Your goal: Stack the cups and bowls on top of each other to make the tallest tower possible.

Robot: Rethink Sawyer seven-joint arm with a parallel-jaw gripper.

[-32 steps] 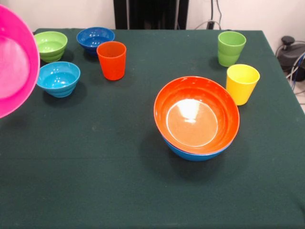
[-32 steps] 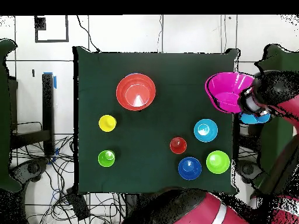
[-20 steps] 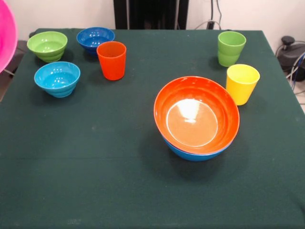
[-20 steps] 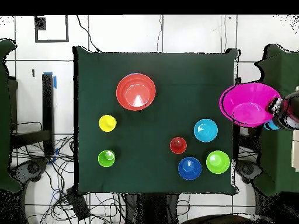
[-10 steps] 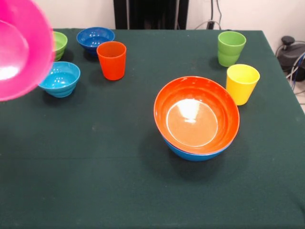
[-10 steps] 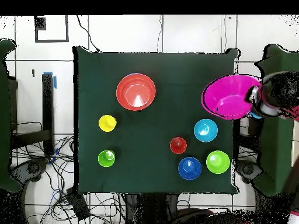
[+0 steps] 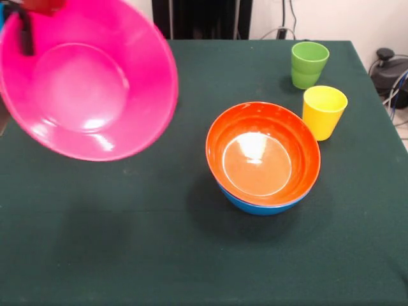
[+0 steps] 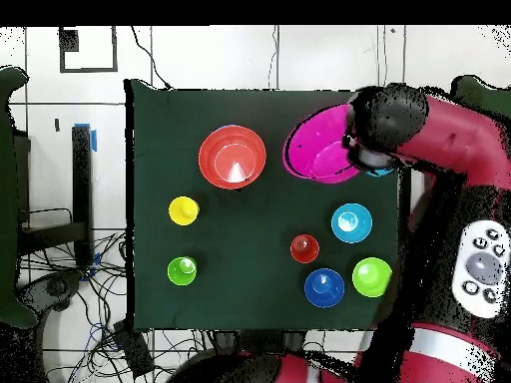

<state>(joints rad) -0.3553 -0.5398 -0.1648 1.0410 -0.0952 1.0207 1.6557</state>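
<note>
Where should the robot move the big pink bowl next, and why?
Probably sideways until it hangs right over the orange bowl, then down. The pink bowl is held tilted in the air beside that stack, not above it yet. The orange bowl already sits inside the blue bowl, open and empty.

A dark green cloth covers the table (image 7: 127, 242). Behind its far edge stands a black pedestal (image 7: 204, 19) against a pale wall. Black cables (image 8: 70, 284) tangle on the tiled floor (image 8: 200, 55), where black tape outlines a square (image 8: 88, 50).
</note>
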